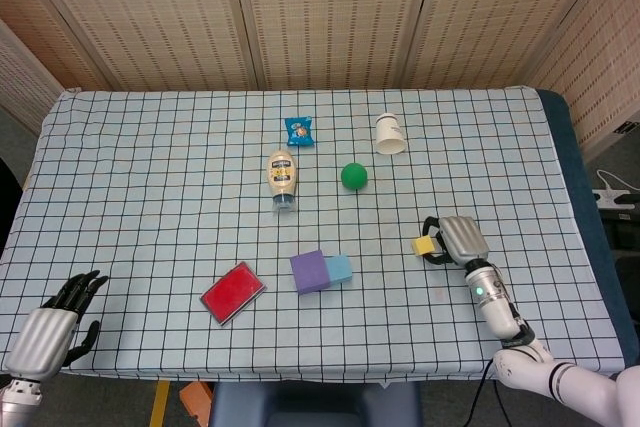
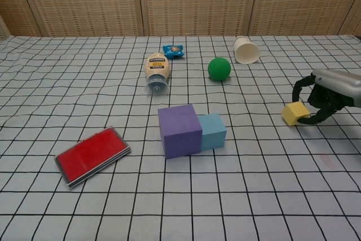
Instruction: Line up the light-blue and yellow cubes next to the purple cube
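My right robot hand [image 2: 322, 101] pinches the small yellow foam cube [image 2: 295, 114] on the tabletop's right half; a shallow fingertip hold could let it slip in transit.

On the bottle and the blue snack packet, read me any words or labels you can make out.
Bottle: it has a label with dark print, too small and blurred to read.
Blue snack packet: printed graphics, no legible words.
Paper cup: no text visible.
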Controlling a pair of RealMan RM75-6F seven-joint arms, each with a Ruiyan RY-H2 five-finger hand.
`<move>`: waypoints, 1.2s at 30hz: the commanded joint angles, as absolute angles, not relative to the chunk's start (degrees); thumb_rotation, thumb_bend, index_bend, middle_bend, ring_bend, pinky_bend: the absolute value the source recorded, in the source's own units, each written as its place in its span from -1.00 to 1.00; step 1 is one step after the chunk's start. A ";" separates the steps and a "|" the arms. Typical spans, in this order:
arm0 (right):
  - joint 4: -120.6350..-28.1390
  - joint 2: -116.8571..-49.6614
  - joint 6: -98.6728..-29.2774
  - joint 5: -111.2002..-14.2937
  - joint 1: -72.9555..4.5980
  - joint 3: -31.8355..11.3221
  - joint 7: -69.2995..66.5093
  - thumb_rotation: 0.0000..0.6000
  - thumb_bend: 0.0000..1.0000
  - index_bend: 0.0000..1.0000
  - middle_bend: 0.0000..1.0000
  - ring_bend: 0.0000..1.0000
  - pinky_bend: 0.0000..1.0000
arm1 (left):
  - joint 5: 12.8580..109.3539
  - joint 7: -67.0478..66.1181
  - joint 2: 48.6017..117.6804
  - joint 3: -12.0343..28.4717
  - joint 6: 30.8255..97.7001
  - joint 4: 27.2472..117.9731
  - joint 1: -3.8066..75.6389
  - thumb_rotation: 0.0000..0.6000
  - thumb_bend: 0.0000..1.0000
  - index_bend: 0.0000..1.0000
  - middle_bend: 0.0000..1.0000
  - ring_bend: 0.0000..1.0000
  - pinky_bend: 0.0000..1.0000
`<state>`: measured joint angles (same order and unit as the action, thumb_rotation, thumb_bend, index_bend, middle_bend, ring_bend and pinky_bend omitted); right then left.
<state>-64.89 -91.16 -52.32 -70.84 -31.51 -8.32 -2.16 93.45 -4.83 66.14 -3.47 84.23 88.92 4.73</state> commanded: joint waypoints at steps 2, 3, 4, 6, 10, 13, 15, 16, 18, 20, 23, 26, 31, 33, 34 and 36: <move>-65.38 -91.48 -52.55 -71.48 -31.49 -8.55 -3.88 1.00 -0.74 0.24 0.86 0.67 0.83 | 93.47 -4.98 66.18 -3.48 84.14 88.97 4.77 1.00 0.03 -0.76 -0.85 -0.83 -0.20; -65.52 -91.55 -52.47 -71.56 -31.53 -8.59 -4.24 1.00 -0.74 0.24 0.86 0.67 0.83 | 93.47 -5.02 66.18 -3.50 84.11 89.00 4.78 1.00 0.03 -0.76 -0.85 -0.83 -0.20; -65.76 -91.65 -52.29 -71.62 -31.63 -8.65 -4.66 1.00 -0.74 0.24 0.86 0.67 0.83 | 93.49 -5.07 66.18 -3.52 84.09 89.03 4.79 1.00 0.03 -0.76 -0.85 -0.83 -0.20; -65.92 -91.71 -52.10 -71.64 -31.72 -8.68 -4.93 1.00 -0.74 0.24 0.86 0.67 0.83 | 93.52 -5.11 66.17 -3.54 84.08 89.05 4.79 1.00 0.03 -0.76 -0.85 -0.83 -0.20; -67.90 -92.39 -50.20 -71.50 -32.79 -9.12 -6.44 1.00 -0.74 0.24 0.86 0.67 0.84 | 93.85 -5.05 66.15 -3.59 84.54 89.10 4.66 1.00 0.04 -0.76 -0.85 -0.83 -0.20; -68.88 -92.95 -49.90 -71.37 -33.35 -9.32 -5.82 1.00 -0.74 0.24 0.86 0.67 0.84 | 93.92 -4.80 66.13 -3.62 84.59 89.00 4.64 1.00 0.03 -0.76 -0.86 -0.83 -0.20; -69.40 -93.39 -49.70 -71.26 -33.67 -9.39 -5.48 1.00 -0.74 0.24 0.86 0.67 0.84 | 93.86 -4.69 66.08 -3.63 84.51 89.01 4.66 1.00 0.03 -0.76 -0.86 -0.83 -0.20; -69.57 -93.57 -49.56 -71.19 -33.81 -9.42 -5.43 1.00 -0.74 0.24 0.86 0.67 0.84 | 93.84 -4.63 66.07 -3.62 84.53 89.02 4.65 1.00 0.03 -0.76 -0.86 -0.83 -0.20; -69.69 -94.01 -49.14 -71.03 -34.12 -9.47 -5.47 1.00 -0.74 0.24 0.86 0.67 0.84 | 93.89 -4.56 66.04 -3.59 84.64 89.02 4.63 1.00 0.03 -0.76 -0.85 -0.83 -0.20; -69.54 -94.37 -48.70 -70.83 -34.37 -9.51 -5.62 1.00 -0.74 0.24 0.86 0.67 0.84 | 94.00 -4.48 66.02 -3.63 84.73 88.97 4.61 1.00 0.03 -0.76 -0.86 -0.83 -0.20; -69.10 -94.93 -48.06 -70.43 -34.75 -9.73 -6.07 1.00 -0.74 0.24 0.86 0.67 0.84 | 93.92 -4.30 66.00 -3.60 84.70 88.89 4.62 1.00 0.03 -0.76 -0.86 -0.83 -0.20; -68.89 -95.28 -47.73 -70.29 -35.05 -9.92 -6.56 1.00 -0.74 0.24 0.86 0.67 0.84 | 93.77 -4.22 66.00 -3.57 84.58 88.88 4.64 1.00 0.03 -0.76 -0.85 -0.83 -0.20; -69.49 -95.33 -47.56 -70.18 -35.44 -10.11 -6.50 1.00 -0.74 0.24 0.86 0.67 0.84 | 93.81 -4.26 66.02 -3.59 84.55 88.90 4.66 1.00 0.03 -0.76 -0.86 -0.83 -0.20; -70.03 -95.28 -47.69 -70.19 -35.52 -10.12 -6.25 1.00 -0.74 0.24 0.86 0.67 0.84 | 93.82 -4.34 66.03 -3.60 84.55 88.91 4.65 1.00 0.03 -0.76 -0.86 -0.83 -0.20; -70.26 -95.24 -47.75 -70.18 -35.54 -10.11 -6.12 1.00 -0.74 0.24 0.87 0.67 0.84 | 93.85 -4.36 66.02 -3.62 84.54 88.92 4.65 1.00 0.03 -0.76 -0.86 -0.83 -0.20; -70.78 -95.19 -47.70 -69.97 -35.62 -10.10 -5.77 1.00 -0.74 0.24 0.87 0.67 0.84 | 93.86 -4.35 66.02 -3.63 84.52 88.96 4.66 1.00 0.03 -0.76 -0.85 -0.83 -0.20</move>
<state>-70.67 -95.22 -47.71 -70.04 -35.58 -10.10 -5.87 93.87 -4.35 66.02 -3.63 84.51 88.96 4.66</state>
